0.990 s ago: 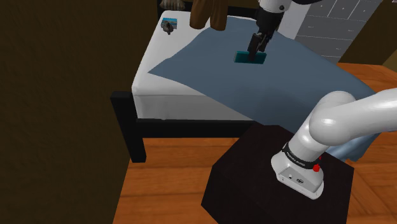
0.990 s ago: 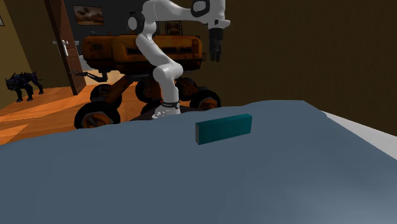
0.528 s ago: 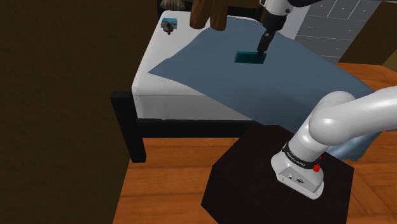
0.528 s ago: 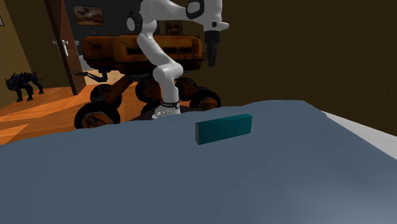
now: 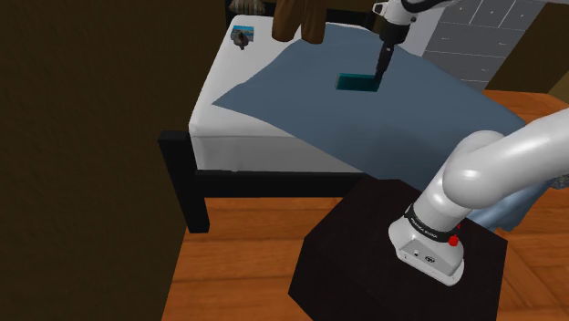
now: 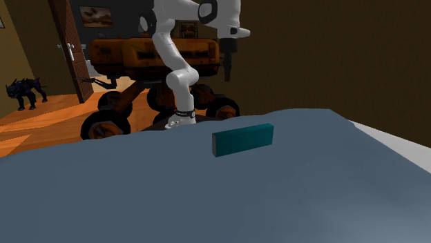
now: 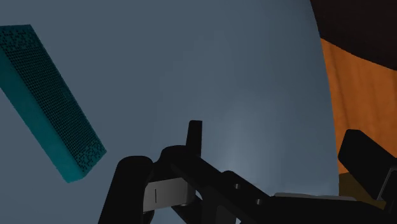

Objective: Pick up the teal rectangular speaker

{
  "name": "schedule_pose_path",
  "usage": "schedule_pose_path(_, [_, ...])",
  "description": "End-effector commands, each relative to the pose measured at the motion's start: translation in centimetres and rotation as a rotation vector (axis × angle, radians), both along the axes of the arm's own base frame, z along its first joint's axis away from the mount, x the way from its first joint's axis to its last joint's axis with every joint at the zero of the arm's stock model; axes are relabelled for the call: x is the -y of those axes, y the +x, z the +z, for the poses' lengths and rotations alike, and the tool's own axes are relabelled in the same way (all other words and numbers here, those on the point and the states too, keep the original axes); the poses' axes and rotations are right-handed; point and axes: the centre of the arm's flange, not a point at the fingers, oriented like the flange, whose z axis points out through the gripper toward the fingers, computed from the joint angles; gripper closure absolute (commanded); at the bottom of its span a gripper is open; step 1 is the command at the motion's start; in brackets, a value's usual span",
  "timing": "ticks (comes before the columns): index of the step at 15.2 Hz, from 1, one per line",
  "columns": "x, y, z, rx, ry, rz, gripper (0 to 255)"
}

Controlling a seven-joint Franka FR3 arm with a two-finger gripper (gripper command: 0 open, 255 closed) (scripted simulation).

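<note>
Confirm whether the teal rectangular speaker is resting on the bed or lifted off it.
Resting on it. The teal rectangular speaker lies on the blue-grey bedcover, and the black gripper hangs in the air apart from it.

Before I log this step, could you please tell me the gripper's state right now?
Gripper: open, holding nothing; the teal speaker lies apart from it on the blue bedspread.
</note>
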Motion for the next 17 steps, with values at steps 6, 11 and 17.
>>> schedule_pose_path(6, [8.6, 4.0, -2.2, -0.036, 0.013, 0.155, 0])
schedule_pose_path(11, [14.2, 7.5, -4.0, -0.061, 0.023, 0.262, 0])
schedule_pose_path(17, [20.4, 12.5, -6.2, -0.091, 0.035, 0.391, 0])
